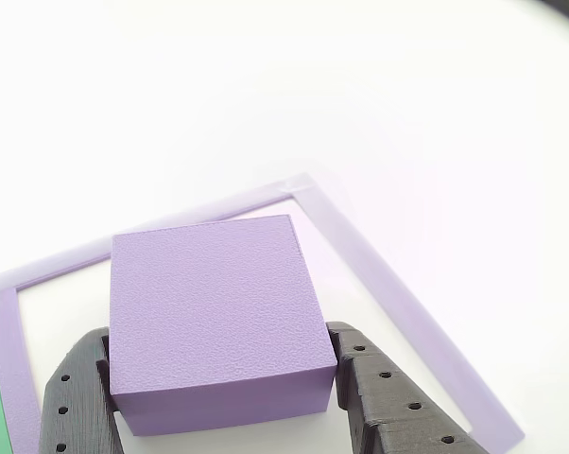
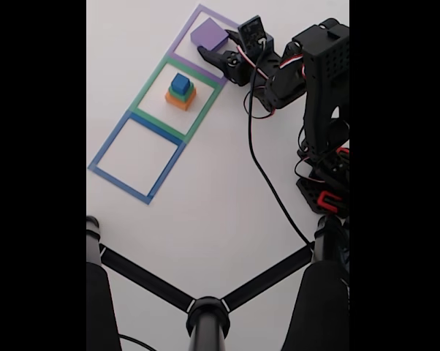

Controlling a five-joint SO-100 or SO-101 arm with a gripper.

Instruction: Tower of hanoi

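The matte purple foam-like square block (image 1: 214, 317) sits between the two dark perforated fingers (image 1: 77, 397) of the gripper (image 1: 218, 392), which clasp it on opposite side faces; in the other view the fingers press against its lower left and lower right edges, so the tool is clenched on this block. In the fixed view the same purple block (image 2: 209, 34) lies at the gripper (image 2: 214, 53) tip, inside the purple tape outline (image 2: 182, 38). Whether the block rests on the table or is lifted clear of it cannot be told from either view.

Just below and to the left of the held block in the fixed view, the neighbouring green tape outline (image 2: 148, 93) contains a stack: a blue cube (image 2: 180, 84) on top, a green block (image 2: 181, 93) under it, and an orange block (image 2: 179, 102) at the bottom. The stack is well apart from the gripper.

Further out along the same row lies a blue tape outline (image 2: 109, 148).

All outlines are laid flat on a white table (image 2: 227, 190). The black arm (image 2: 319, 73) reaches in from the right of the fixed view, with a black cable (image 2: 267, 183) trailing across the table surface.
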